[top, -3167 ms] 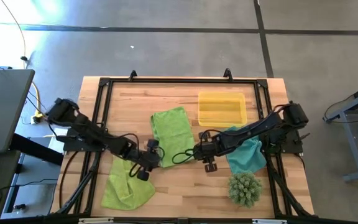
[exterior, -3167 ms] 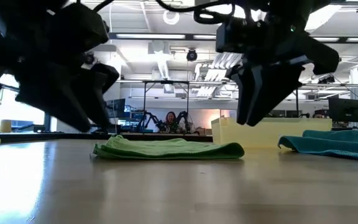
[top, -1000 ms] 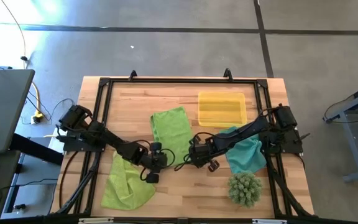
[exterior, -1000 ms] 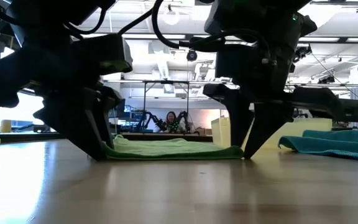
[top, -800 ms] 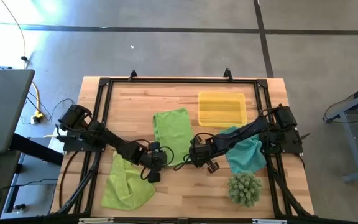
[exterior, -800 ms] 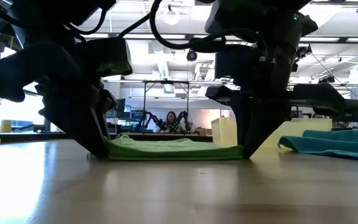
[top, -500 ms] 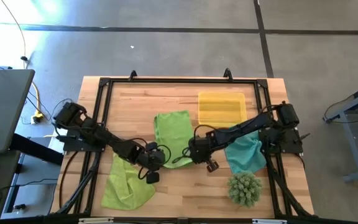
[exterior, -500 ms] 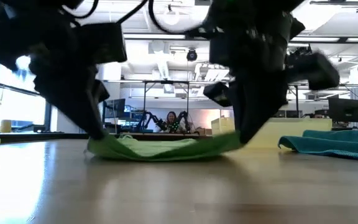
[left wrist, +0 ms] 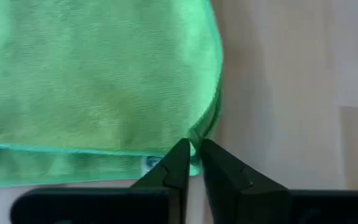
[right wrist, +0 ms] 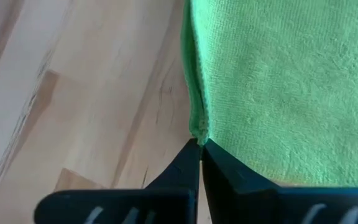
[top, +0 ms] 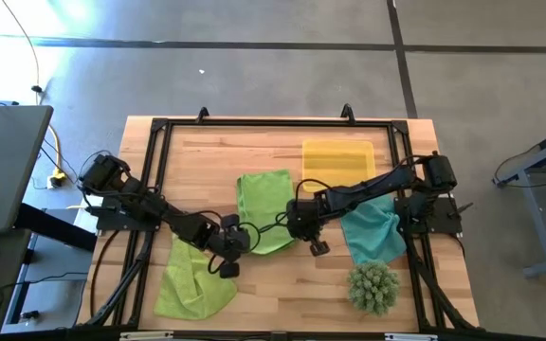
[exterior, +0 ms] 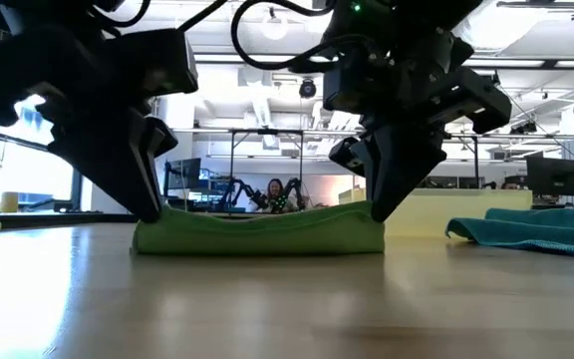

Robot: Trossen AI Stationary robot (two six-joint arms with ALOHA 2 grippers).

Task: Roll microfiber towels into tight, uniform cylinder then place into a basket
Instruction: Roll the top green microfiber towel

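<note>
Lime-green microfiber towel (top: 264, 209) lies at the centre of the high view, its near edge lifted slightly. Left gripper (top: 232, 234) pinches the lower-left corner, fingers nearly closed on the cloth; right gripper (top: 297, 217) is clamped on the lower-right corner. Yellow basket (top: 338, 165) sits upper right of centre on the bench (top: 207, 161), teal towel (top: 373, 232) at right, second lime-green towel (top: 192, 279) lower left.

We count lime-green towels (top: 264, 212) (top: 191, 282): 2 | teal towel (top: 373, 234): 1 | yellow basket (top: 338, 163): 1 | spiky plant (top: 373, 287): 1
</note>
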